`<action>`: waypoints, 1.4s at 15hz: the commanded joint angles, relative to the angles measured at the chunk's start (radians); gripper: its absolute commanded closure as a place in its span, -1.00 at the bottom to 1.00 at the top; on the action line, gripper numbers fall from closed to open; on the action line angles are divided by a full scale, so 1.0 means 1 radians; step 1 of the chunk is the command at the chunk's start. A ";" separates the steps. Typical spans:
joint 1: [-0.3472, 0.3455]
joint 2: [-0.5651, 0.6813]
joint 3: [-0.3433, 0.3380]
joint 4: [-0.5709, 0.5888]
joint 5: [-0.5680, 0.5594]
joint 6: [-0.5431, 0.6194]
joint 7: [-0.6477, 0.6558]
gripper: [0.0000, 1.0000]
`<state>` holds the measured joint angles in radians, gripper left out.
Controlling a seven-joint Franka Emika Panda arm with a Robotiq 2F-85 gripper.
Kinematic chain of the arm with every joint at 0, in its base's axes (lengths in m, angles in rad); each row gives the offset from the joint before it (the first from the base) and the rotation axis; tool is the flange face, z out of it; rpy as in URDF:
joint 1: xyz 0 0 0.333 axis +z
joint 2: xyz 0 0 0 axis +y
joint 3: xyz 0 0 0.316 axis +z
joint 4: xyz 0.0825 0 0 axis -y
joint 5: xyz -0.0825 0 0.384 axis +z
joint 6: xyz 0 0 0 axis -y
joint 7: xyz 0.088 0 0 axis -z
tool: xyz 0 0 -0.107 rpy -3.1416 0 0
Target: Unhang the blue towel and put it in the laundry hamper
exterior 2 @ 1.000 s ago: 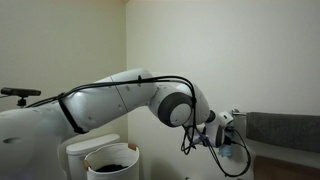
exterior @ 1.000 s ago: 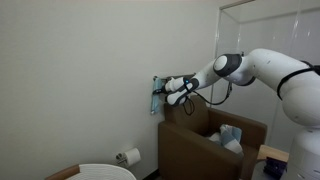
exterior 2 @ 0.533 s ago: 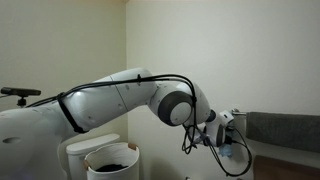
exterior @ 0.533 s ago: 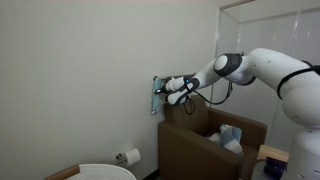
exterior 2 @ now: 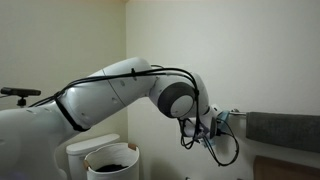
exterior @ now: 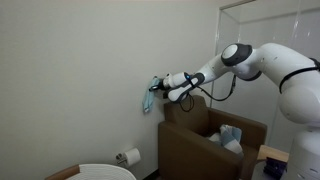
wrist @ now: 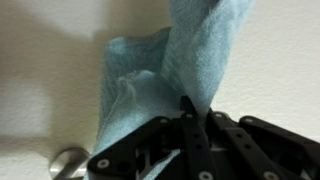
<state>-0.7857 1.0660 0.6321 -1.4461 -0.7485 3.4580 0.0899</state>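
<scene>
The blue towel (exterior: 150, 96) hangs against the white wall, gathered in my gripper (exterior: 160, 84). In the wrist view the towel (wrist: 165, 55) fills the upper middle, its cloth pinched between my shut black fingers (wrist: 190, 112). In an exterior view my gripper (exterior 2: 222, 120) is mostly hidden behind the arm and only a bit of the towel's blue shows there. The round white laundry hamper (exterior 2: 111, 161) stands low beside the arm; its rim also shows at the bottom of an exterior view (exterior: 100, 172).
A brown armchair with pale cloth on its seat stands below the arm. A toilet roll holder (exterior: 128, 157) is on the wall low down. A metal towel bar mount (wrist: 66, 160) shows at the lower left of the wrist view.
My gripper has lifted and moved a little along the wall with the towel, which now hangs slightly higher and further left than before. The arm's elbow has risen.
</scene>
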 commanded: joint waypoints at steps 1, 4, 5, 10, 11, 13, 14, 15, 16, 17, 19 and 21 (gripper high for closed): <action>-0.075 -0.098 0.077 -0.139 -0.061 0.000 0.014 0.83; -0.093 -0.127 0.120 -0.148 -0.073 0.000 0.011 0.84; -0.105 -0.150 0.138 -0.167 -0.075 -0.019 0.020 0.82; -0.135 -0.269 0.195 -0.190 0.000 -0.324 0.077 0.84; -0.106 -0.315 0.148 -0.178 0.011 -0.367 0.109 0.83; -0.027 -0.440 0.023 -0.207 0.181 -0.404 0.050 0.85; -0.049 -0.446 0.034 -0.194 0.046 -0.459 0.188 0.84; -0.026 -0.492 -0.017 -0.210 0.060 -0.477 0.203 0.83; -0.017 -0.525 -0.044 -0.221 0.051 -0.511 0.233 0.83; -0.012 -0.557 -0.067 -0.231 0.046 -0.550 0.251 0.83; 0.111 -0.687 -0.255 -0.305 0.315 -0.577 0.125 0.83; 0.064 -0.739 -0.232 -0.334 0.202 -0.672 0.227 0.84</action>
<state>-0.7211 0.4742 0.4483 -1.6684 -0.5294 2.8897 0.2487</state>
